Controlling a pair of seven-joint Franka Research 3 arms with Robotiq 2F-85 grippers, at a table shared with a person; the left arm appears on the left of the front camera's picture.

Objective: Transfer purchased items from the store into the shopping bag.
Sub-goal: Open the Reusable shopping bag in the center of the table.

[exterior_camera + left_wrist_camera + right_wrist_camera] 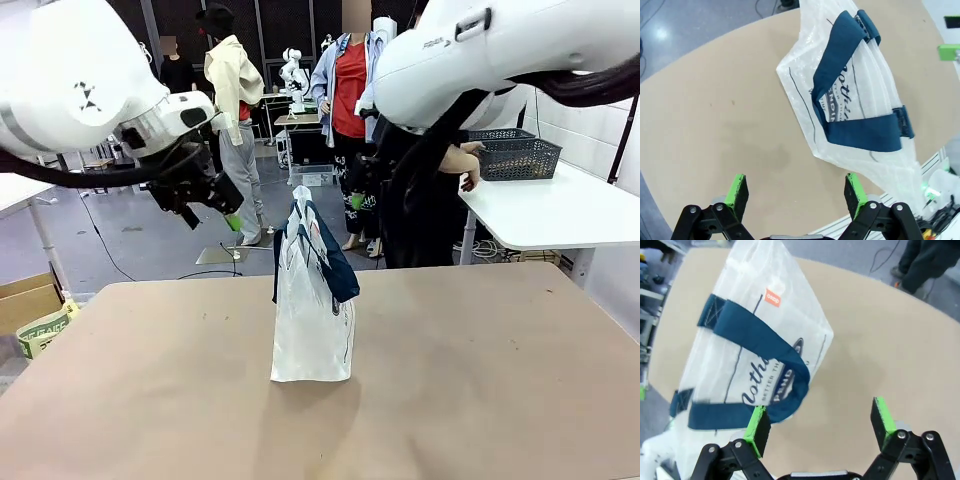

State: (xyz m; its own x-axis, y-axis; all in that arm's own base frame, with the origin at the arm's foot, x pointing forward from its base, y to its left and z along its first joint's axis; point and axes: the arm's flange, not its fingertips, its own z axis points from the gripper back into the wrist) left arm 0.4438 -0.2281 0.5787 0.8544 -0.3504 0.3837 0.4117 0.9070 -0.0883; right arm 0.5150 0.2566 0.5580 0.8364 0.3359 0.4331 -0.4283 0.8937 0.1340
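A: Foreground: bare brown table (150, 420). Upright at mid-table: the shopping bag (312, 330), frosted and flattened, mouth pinched shut at the top, navy handles (840, 75) hanging down over both faces.

B: Grippers?

A: Left gripper (795, 189) and right gripper (820, 416) high on either side of the bag top and apart from it. Jaws spread wide, nothing between the green pads (737, 189).

B: Step in hand, by judgement?

A: Probably opening the bag before any loading. Best done by taking one handle or rim edge per gripper, close to the stitching, then drawing the two faces apart evenly. Pull sideways rather than upward: thin, light plastic, likely to tip or slide on the smooth top. Keep the base planted.

B: Containers and contents?

A: Bag: nothing discernible through the translucent wall, so seemingly empty. Grey basket (520, 158): openwork, probably the store, on a white side table (560, 215) at far right, well apart from the bag, with a person's hand (468, 168) just beside it. Contents too small to tell.
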